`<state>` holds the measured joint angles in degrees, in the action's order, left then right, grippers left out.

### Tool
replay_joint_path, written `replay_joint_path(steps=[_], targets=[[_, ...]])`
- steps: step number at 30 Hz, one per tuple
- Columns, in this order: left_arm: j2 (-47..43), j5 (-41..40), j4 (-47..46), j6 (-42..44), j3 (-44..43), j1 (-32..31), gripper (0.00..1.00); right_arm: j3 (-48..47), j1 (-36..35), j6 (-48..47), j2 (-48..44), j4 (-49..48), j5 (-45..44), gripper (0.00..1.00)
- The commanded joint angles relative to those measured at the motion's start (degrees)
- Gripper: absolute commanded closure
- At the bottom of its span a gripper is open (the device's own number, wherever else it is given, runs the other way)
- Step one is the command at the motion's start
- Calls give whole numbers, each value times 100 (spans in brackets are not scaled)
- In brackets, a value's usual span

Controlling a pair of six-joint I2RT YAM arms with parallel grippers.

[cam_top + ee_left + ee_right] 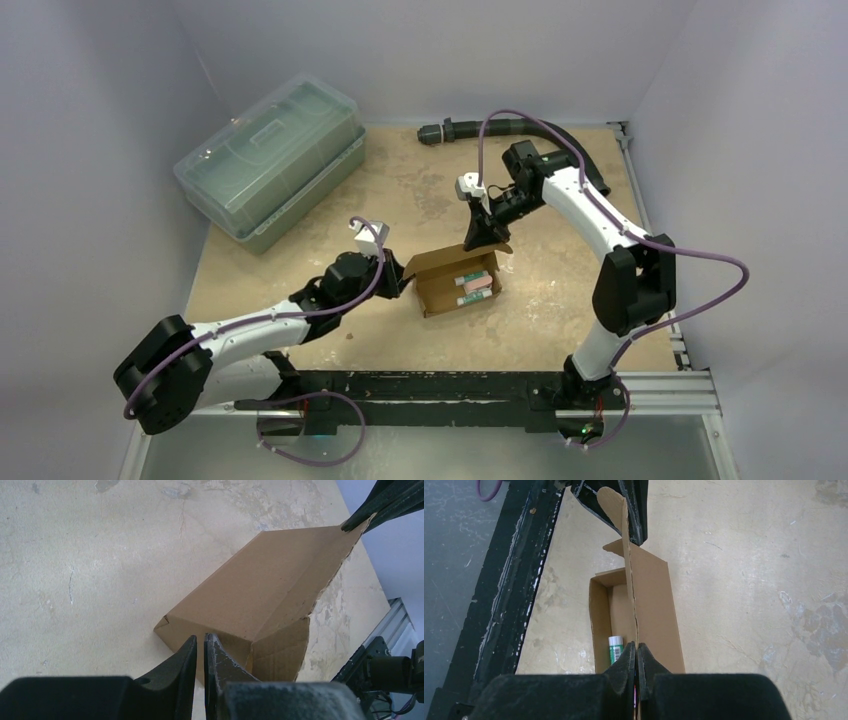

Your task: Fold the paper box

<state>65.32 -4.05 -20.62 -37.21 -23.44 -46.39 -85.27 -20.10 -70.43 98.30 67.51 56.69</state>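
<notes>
Steeply tilted, right jaws pinch the paper box [437, 264]; low left jaws' grip unclear.

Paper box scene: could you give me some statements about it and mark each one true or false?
1. The right gripper is shut on an upright flap of the paper box. True.
2. The paper box is empty. False: a green-and-white item lies inside.
3. The plastic bin has its lid on. True.
4. The left gripper hangs over the plastic bin. False: it is right beside the paper box.
5. The plastic bin touches the paper box. False: bare table lies between them.
</notes>
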Motion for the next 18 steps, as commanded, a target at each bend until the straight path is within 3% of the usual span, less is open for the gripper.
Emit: replay_joint_path(steps=[1,18], targets=[[-51,279,-354,-328,-112,30,90,-237,-29,31,47,18,255,99],[-273,325,-431,-832,-50,224,90,-468,-25,-40,248,236,317,99]])
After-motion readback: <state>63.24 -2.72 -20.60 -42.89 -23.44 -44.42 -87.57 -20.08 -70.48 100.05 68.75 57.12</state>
